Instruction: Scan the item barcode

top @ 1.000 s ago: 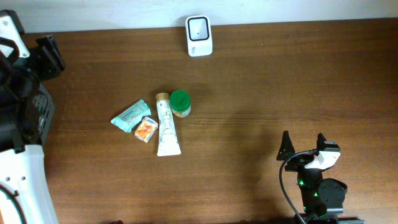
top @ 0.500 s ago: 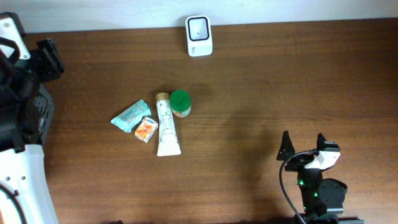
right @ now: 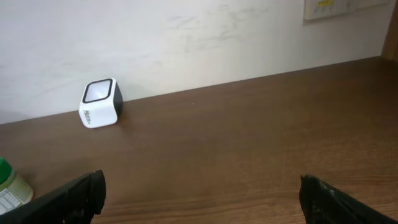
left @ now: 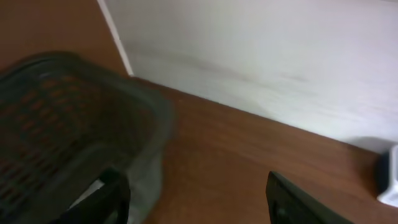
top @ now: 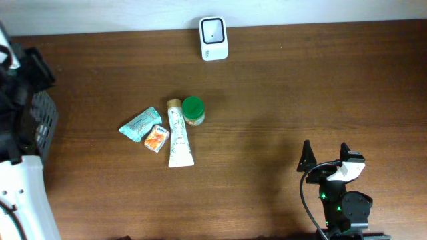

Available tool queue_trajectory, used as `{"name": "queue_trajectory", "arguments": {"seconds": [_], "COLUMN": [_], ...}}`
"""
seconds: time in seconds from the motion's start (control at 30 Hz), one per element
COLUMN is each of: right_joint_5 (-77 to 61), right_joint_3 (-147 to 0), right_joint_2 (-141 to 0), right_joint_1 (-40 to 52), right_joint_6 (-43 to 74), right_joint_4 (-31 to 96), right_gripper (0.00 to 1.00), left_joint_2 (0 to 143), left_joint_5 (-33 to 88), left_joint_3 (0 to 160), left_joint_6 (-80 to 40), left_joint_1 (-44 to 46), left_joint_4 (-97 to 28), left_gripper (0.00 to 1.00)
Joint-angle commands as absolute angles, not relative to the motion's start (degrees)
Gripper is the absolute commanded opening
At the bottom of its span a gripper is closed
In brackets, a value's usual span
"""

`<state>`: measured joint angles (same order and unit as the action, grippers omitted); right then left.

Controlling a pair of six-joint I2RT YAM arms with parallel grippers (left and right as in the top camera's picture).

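Left arm point(top: 17, 93) sits way out at the table's point(top: 280, 87) left edge, hanging over the dark mesh basket point(top: 44, 125). From its wrist camera the left hand point(left: 194, 190) is tilted towards the wall point(left: 261, 62), the basket point(left: 74, 124) filling the lower left of the view. The fingers are partly apart, only bare table between them, gripping nothing. The picture is blurred.

Over on the other side, the right arm point(top: 343, 207) is low at the near right corner, and the right hand point(top: 325, 155) points up the table towards the far edge. Its wrist view has the right hand point(right: 205, 202) level, one finger at each bottom corner: spread as wide as it goes, nothing held, nothing touched.

The goods lie in a tight cluster left of centre, well away from both hands. The tube point(top: 179, 137) lies lengthwise, cap end towards the far side. The green-lidded jar point(top: 193, 110) stands just beside that cap. The orange packet point(top: 156, 139) is tucked against the tube's left side, and the teal packet point(top: 141, 124) lies next to it, further left.

The scanner point(top: 213, 39) stands at the far edge by the wall, well apart from the cluster. The right wrist camera catches it point(right: 99, 102) far left against the wall, with the jar point(right: 9, 186) just peeking in at the left border. The left wrist camera catches a sliver of it point(left: 389, 180) at the right border.
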<state>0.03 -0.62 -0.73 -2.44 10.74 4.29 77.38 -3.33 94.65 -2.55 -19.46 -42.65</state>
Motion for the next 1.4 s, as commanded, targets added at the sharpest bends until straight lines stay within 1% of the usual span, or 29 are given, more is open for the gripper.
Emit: {"name": "queue_trajectory", "arguments": {"seconds": [0.0, 0.2, 0.57, 0.73, 1.0, 1.27, 1.37], "right_joint_5": [0.5, 0.5, 0.5, 0.5, 0.5, 0.5, 0.5], "right_joint_3": [-0.3, -0.3, -0.3, -0.3, -0.3, -0.3, -0.3], "right_joint_2": [-0.4, -0.4, -0.4, -0.4, -0.4, -0.4, -0.4], "right_joint_1": [-2.8, -2.8, -2.8, -2.7, -2.8, -2.8, -2.8], "right_joint_6": [11.0, 11.0, 11.0, 11.0, 11.0, 11.0, 11.0], "right_joint_4": [4.6, 4.6, 4.6, 4.6, 4.6, 4.6, 4.6], "right_gripper": [0.98, 0.98, 0.98, 0.98, 0.98, 0.98, 0.98], "left_joint_2": [77.9, 78.3, 81.4, 82.7, 84.6, 85.2, 86.3], "left_joint_5": [-5.4, -5.4, -5.4, -5.4, -5.5, -5.1, -3.4], "left_joint_3": [95.4, 95.4, 95.4, 95.4, 95.4, 95.4, 95.4], "left_joint_6": [-1.6, -1.6, -0.1, 2.3, 6.1, 6.2, 7.4], "left_joint_1": [-23.4, -27.2, -30.5, -32.3, -33.4, -39.4, -41.5], "left_joint_4": [-43.3, -45.0, -46.1, -46.4, -47.7, -49.0, -49.5], "left_gripper": [0.68, 0.66, 0.67, 0.67, 0.65, 0.66, 0.63]}}
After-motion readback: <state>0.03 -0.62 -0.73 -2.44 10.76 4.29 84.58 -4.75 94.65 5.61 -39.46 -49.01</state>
